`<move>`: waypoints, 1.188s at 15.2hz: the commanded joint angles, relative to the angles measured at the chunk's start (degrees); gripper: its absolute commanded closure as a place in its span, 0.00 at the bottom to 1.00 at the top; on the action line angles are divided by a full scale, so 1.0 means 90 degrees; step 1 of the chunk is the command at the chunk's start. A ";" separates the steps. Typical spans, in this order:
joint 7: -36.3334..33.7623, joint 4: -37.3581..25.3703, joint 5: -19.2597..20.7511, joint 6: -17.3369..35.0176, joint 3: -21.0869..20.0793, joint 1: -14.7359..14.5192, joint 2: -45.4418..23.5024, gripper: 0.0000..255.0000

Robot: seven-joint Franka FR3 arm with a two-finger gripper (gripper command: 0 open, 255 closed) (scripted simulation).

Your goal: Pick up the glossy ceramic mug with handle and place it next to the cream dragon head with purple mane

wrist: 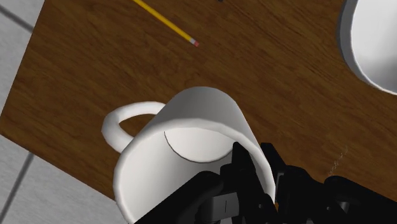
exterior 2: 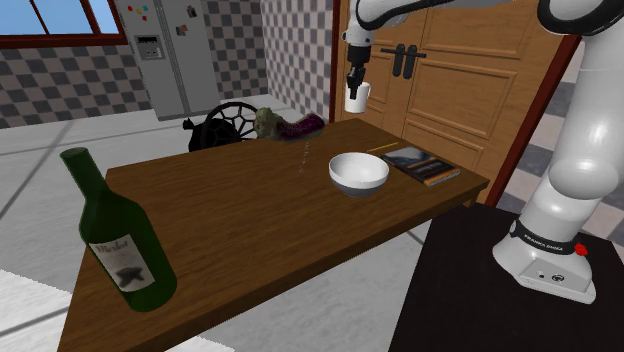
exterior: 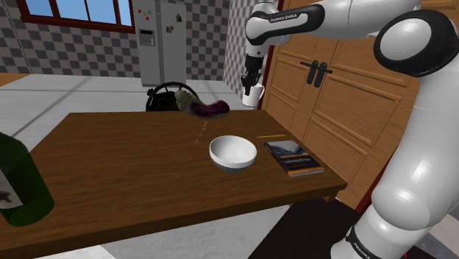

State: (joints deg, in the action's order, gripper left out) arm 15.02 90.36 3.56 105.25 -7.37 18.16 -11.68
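Closest to my wrist camera is the white mug [wrist: 191, 153], mouth open toward the lens. The gripper [wrist: 261, 167] is pinched on its rim, one black finger inside the wall and the other outside, so the jaws stand barely a wall's thickness apart. The handle [wrist: 121, 124] sticks out on the side opposite the fingers. The mug's long axis runs nearly straight down from the fingers, base toward the wooden table [wrist: 286, 83].

From the shoulder view the mug [exterior: 253, 93] hangs upright in the air under the gripper [exterior: 250, 79], clear of the table [exterior: 125, 162] and over its far corner. Below the fingers a yellow pencil [wrist: 167, 23] lies flat on the wood, and a white bowl [wrist: 372, 44] sits to the other side, near but apart. To the right of the bowl [exterior: 233, 152] is a dark book [exterior: 294, 158].

The dragon head [exterior: 200, 107], cream-green with a purple mane, lies on the far edge toward the shoulder view's left of the fingers and lower. I see nothing standing between them. A green wine bottle [exterior 2: 118, 235] stands well apart at the near end.
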 commanded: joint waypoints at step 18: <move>-0.0087 0.1293 0.0071 0.1550 0.0021 0.0006 -0.0256 1.00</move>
State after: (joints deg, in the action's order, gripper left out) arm 14.33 101.53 4.11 118.35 -7.19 18.24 -13.65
